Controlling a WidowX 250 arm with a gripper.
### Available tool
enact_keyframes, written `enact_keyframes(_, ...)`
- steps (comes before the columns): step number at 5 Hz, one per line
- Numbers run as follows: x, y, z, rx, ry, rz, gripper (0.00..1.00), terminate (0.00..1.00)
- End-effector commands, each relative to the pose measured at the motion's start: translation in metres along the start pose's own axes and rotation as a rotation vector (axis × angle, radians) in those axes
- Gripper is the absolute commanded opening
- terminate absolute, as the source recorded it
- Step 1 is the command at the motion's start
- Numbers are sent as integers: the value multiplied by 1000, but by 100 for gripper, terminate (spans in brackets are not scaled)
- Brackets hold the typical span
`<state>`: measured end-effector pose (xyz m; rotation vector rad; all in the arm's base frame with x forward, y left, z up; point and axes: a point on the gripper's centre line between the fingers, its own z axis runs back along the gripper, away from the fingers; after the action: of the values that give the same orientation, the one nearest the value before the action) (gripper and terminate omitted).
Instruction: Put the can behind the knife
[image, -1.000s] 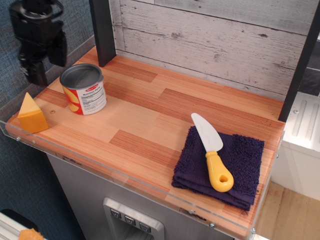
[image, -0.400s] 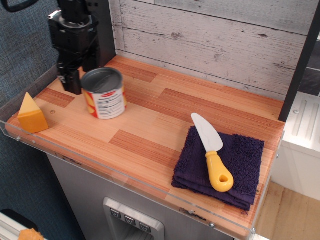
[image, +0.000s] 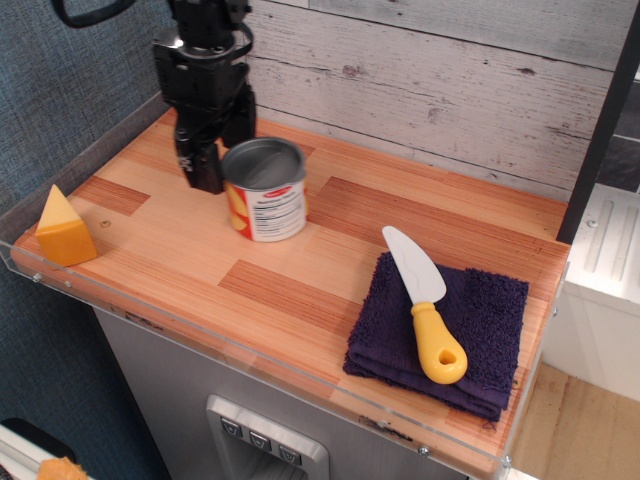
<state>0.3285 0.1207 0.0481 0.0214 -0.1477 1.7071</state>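
hand (image: 222, 150) — against can (image: 266, 190) | knife (image: 424, 300) — on purple cloth (image: 480, 330)

Yellow cheese wedge (image: 65, 231) at the wooden counter's (image: 300, 290) left edge, folded dark purple towel (image: 480, 325) at right.

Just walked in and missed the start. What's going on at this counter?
A robot arm is handling the can: its pincer is down at the can's left rear side, though whether it grips or only pushes isn't clear. The can stands upright near the middle of the counter. The knife lies on a purple cloth to the right, untouched, with the space behind it free. A cheese wedge sits at the left edge.
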Motion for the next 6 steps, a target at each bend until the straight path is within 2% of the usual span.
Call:
enact_keyframes(1,-57,-19,11,-60,38,-53,100,0)
enact_keyframes(2,-83,-31,15,-86,45,-86,100,0)
enact_keyframes(4,-126,-47,14,-111,112,-129,100,0)
enact_keyframes(5,-143,-55,19,-122,108,-166,100,0)
enact_keyframes(6,-139,-55,24,-121,85,-214,100,0)
